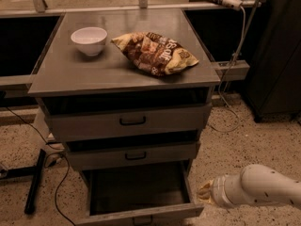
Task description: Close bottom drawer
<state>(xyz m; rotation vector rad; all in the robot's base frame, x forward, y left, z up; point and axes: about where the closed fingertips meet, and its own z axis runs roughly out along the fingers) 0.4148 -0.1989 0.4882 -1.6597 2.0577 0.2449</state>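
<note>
view: camera view, the only one we have.
worktop (94, 72): grey and flat, on a cabinet with three drawers stacked under its front edge.
bottom drawer (136, 192): lowest of the three, standing well out past the worktop's front edge. we see into its deep grey box. its narrow front carries a small black handle (142, 219) at the lower edge of the view.
middle drawer (164, 152): slightly out, with a dark gap above it.
top drawer (89, 125): slightly out, widest front, directly under the worktop's front edge.
gripper (205, 195): low, below the worktop's front right corner, just beside the right front corner of the bottom drawer. we cannot tell whether it touches the drawer.
gripper state: it is shut; we cannot tell whether it has hold of anything.
arm (263, 188): white, enters from the right, lying roughly level.
bowl (89, 40): white, upright, near the worktop's back left corner.
snack bag (155, 52): lying flat, from the worktop's centre toward its right edge, apart from the bowl.
</note>
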